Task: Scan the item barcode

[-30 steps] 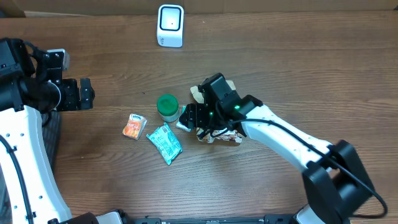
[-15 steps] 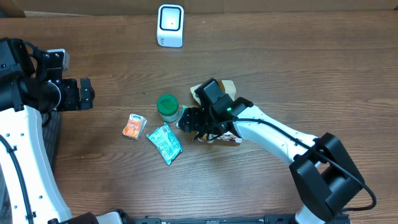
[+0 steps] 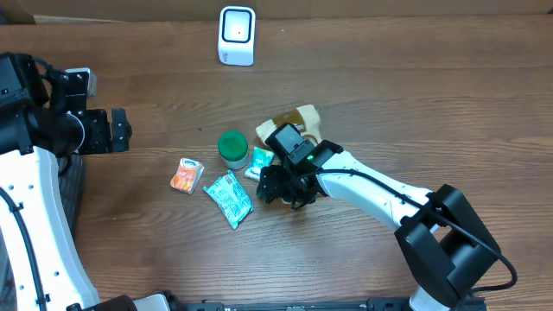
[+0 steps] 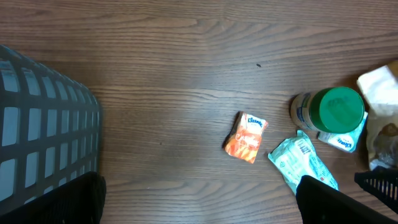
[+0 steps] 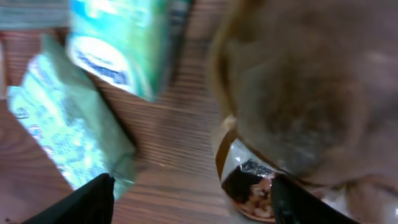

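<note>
Near the middle of the desk [image 3: 415, 95], my right fingers [image 5: 81, 205] are at the snack packet's edge, spread and not clamped. My left fingers [image 4: 56, 202], spread too, sit well apart by the left edge.

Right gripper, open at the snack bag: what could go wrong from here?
1. The green pouch lies close to one finger of the right gripper, so it may get pinched together with the snack bag.
2. The green-lidded jar stands near the arm and might be knocked over.
3. The scanner sits across the table, so a loosely held bag could slip on the way.
</note>
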Controlling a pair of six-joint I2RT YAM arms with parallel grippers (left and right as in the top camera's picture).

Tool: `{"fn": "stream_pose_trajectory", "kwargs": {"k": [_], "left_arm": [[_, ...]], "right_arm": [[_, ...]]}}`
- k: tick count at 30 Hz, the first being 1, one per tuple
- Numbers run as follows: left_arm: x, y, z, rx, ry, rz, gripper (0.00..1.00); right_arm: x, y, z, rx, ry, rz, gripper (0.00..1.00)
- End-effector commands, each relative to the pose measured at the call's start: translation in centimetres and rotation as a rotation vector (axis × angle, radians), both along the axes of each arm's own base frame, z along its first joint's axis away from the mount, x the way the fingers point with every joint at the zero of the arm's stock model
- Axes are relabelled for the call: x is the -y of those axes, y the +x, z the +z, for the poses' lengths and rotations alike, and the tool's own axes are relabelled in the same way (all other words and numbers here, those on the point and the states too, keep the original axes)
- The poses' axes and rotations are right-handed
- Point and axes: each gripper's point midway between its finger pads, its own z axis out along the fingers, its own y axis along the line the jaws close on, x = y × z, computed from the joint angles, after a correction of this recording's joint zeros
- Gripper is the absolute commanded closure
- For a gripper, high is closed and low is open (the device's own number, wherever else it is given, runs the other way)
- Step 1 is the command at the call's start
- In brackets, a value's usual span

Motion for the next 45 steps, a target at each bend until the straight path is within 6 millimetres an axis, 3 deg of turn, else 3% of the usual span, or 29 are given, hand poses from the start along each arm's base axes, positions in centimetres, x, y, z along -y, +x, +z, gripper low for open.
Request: {"fn": "stream_pose_trajectory", "kwargs": {"k": [1, 9, 20, 23, 27, 31, 35, 39, 45], "left_arm": [[-0.3, 0.2, 0.1, 0.003, 0.015, -0.018, 0.00], [-0.3, 0.2, 0.1, 0.003, 0.015, -0.018, 0.00], [-0.3, 0.2, 0.1, 0.003, 0.015, -0.018, 0.00], [-0.3, 0.2, 0.1, 0.003, 0.015, -0.018, 0.00], [-0.3, 0.2, 0.1, 0.003, 0.015, -0.018, 0.00], [-0.3, 0.2, 0.1, 0.003, 0.015, -0.018, 0.00], [-0.3, 0.2, 0.1, 0.003, 0.015, -0.018, 0.00], [-0.3, 0.2, 0.1, 0.003, 0.015, -0.018, 0.00], [-0.3, 0.2, 0.1, 0.004, 0.015, -0.018, 0.00]], "right_arm": [[1.4, 1.3, 0.0, 0.007, -0.039, -0.053, 0.21], [6.4, 3.1, -0.2, -0.052, -0.102, -0.174, 0.18], [11.9, 9.3, 0.3, 0.073, -0.054, -0.250, 0.13], [13.3, 11.1, 0.9, 0.133, -0.047, -0.231, 0.13], [15.3, 13.7, 3.6, 0.189, -0.043, -0.233, 0.13], [14.8, 16.0, 7.6, 0.258, 0.018, -0.202, 0.13], [12.1, 18.2, 10.0, 0.360, 0.123, -0.176, 0.12], [9.1, 19.9, 9.9, 0.460, 0.143, -0.128, 0.12], [5.9, 23.0, 6.9, 0.579, 0.096, -0.100, 0.09]]}}
